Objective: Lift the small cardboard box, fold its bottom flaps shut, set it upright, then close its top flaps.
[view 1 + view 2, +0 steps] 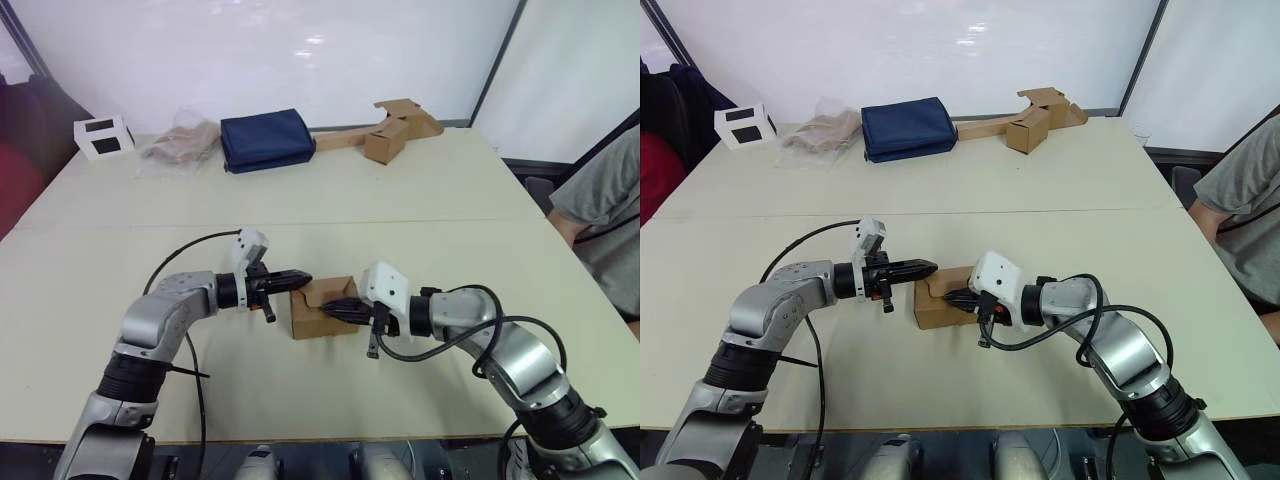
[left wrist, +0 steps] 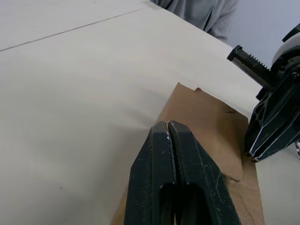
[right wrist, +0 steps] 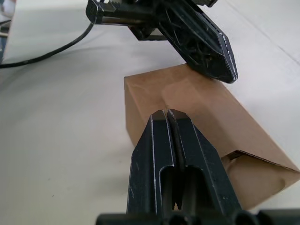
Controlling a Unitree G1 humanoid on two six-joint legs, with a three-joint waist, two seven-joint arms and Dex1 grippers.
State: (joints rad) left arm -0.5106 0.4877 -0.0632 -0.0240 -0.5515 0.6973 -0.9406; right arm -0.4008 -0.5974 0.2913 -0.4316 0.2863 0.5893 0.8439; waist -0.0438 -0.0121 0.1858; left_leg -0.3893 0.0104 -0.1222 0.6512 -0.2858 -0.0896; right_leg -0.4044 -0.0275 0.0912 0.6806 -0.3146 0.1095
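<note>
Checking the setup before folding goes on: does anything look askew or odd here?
The small cardboard box stands upright on the table, one flap half open. Both claws, left and right, press on it shut.

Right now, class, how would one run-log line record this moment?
stage: closing flaps | small plain brown cardboard box: on table | left gripper: shut, tip at box top | right gripper: shut, pressing flap

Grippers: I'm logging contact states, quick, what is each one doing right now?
Left gripper: fingers closed, empty, tips pressing on the small cardboard box.
Right gripper: fingers closed, empty, tips against the box.
</note>
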